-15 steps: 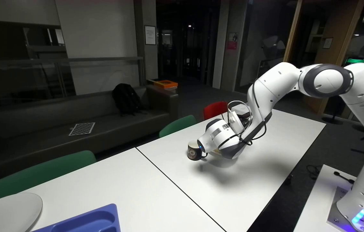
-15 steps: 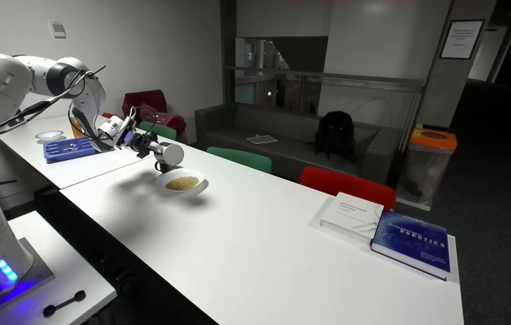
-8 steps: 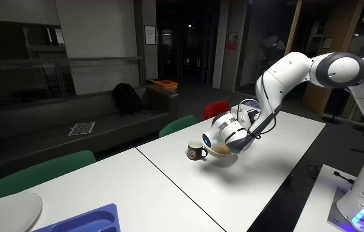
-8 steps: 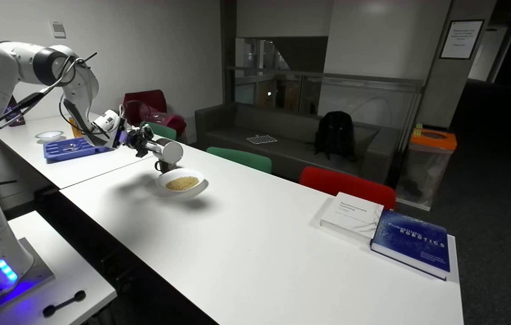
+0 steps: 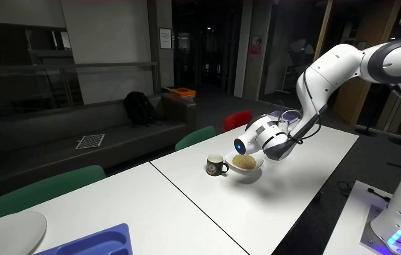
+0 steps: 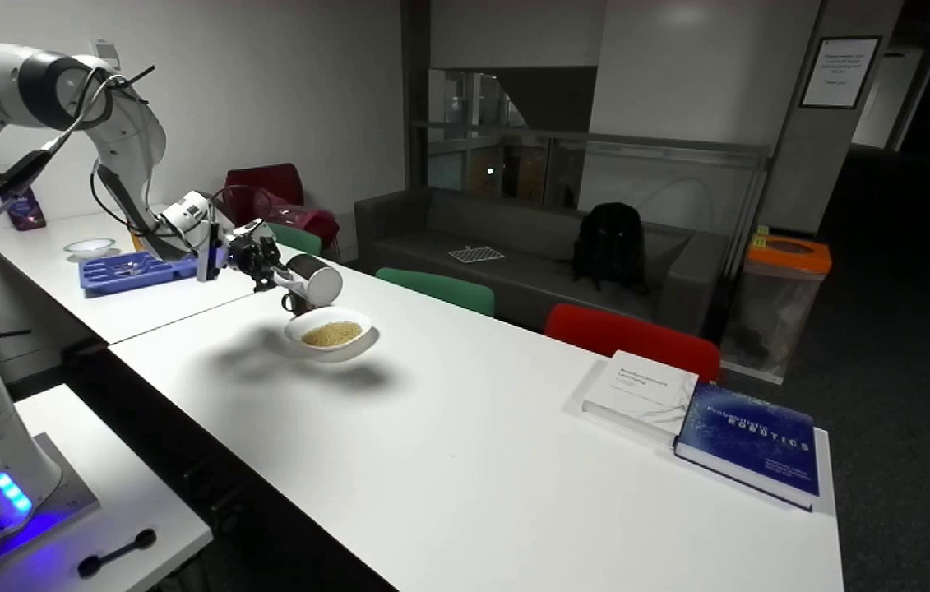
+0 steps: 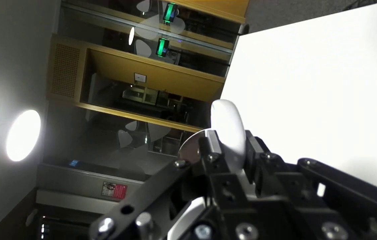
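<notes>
In an exterior view, the gripper (image 6: 279,275) is raised off the table (image 6: 465,427) and carries a cup (image 6: 323,285) just beyond its fingertips, tipped well over, a round end facing the viewer; whether that end is mouth or base cannot be told. Below the gripper and slightly past it sits a bowl (image 6: 341,314) with grain (image 6: 333,334); treat the clearance as narrow, since this angle does not show whether the cup overhangs the rim. In an exterior view, the arm's wrist (image 5: 271,138) hides both gripper and cup. The bowl shows lower than the wrist, and a dark mug (image 5: 213,169) stands upright just beside it, its handle toward the bowl. Hold enough height at the gripper for the cup to clear both, and make any height change slowly. In the wrist view, the fingers (image 7: 217,166) pinch a white handle (image 7: 229,131), apparently the cup's, which projects forward between the pads. Maintain steady clamping force: a slim, smooth handle is likely to pivot if the cup's weight swings. Rotate the wrist in small increments, and verify that handle and pads turn as one. The cup's interior is not visible; treat it as loaded and avoid jerks.
</notes>
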Robot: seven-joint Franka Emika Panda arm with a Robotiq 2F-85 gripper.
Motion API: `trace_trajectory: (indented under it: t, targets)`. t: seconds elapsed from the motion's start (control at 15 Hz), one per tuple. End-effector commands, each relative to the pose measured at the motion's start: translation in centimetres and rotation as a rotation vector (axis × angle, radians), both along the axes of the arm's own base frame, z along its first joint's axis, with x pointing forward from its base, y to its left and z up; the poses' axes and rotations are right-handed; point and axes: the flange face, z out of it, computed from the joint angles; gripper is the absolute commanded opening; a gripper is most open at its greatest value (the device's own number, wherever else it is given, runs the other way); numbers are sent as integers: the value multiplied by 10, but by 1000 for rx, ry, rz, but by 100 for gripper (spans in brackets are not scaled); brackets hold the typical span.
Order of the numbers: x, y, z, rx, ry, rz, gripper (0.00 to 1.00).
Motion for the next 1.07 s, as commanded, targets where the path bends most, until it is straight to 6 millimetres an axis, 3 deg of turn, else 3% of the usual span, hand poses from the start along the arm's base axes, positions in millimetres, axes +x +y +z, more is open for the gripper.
trace_trajectory:
  t: [0.0, 0.47, 1.0]
  targets:
    - [-20, -21, 23, 38, -94, 48, 5]
    - [-28, -35, 26, 138, -187, 133, 5]
    - [-33, -39, 31, 241, -259, 249, 5]
